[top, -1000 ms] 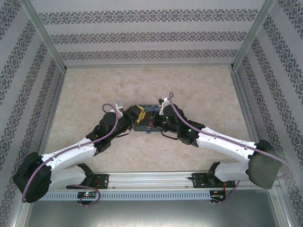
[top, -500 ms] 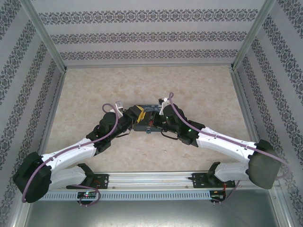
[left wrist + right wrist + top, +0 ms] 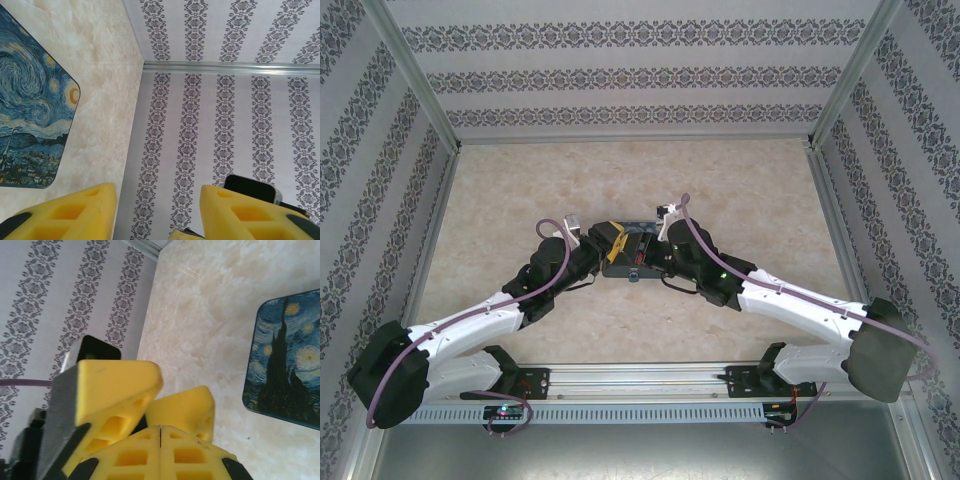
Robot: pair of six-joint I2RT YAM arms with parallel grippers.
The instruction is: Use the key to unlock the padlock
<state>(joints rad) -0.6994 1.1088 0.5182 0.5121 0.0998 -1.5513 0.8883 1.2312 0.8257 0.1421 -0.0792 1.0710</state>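
Padlock first: I honestly can't pin it down. From the top camera there's a small bluish-grey nub (image 3: 635, 277) at the near edge of the Starry Night case (image 3: 632, 250). That may be it, but it's too tiny to call.

Left gripper (image 3: 157, 220) has its yellow fingers (image 3: 65, 215) standing apart with just a yellow fingertip of the right gripper showing low between them, wall (image 3: 225, 125) and table (image 3: 105, 75) behind. Right gripper (image 3: 160, 440) is pinched fully together, pads meeting at the seam. If the key is in there, I can't see any of it poking out. In the right wrist view the left one's fingers sit right up against the right one's tips.

Handling-wise, I'd expect a lock like that to be hard, smooth metal, light enough to skate or swivel the moment a key pushes on it. So I'd take the body by its flat sides and leave shackle and keyhole free. The key should be a stiff, slippery sliver: grip the head, not the blade.

Both wrist cams cut the case off at the frame edge, and the arms cover part of it from above.
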